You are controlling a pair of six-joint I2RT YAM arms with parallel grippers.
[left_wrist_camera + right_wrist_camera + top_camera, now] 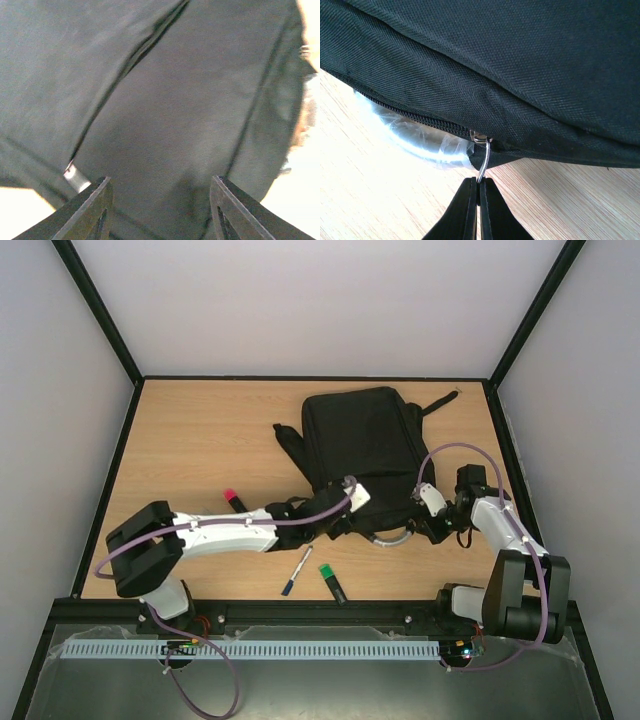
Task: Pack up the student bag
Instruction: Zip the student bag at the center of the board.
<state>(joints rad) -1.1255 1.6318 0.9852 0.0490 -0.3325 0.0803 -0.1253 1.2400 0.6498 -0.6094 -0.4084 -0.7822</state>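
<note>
Soft and floppy (it should sag wherever pinched), the student bag (pixel 365 440) lies on the table (pixel 200 440), best worked by the zipper pull (pixel 486 156) that the right gripper (pixel 479 181) clenches in its jaws, the left gripper (pixel 160 179) over the cloth with jaws released.

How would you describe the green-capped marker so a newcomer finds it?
Start at the black student bag on the wooden table, then drop to the table's near edge. Two small items lie there: the marker is the right-hand one in the top view, thick and black with a green cap, unlike the thin white pen beside it.
</note>
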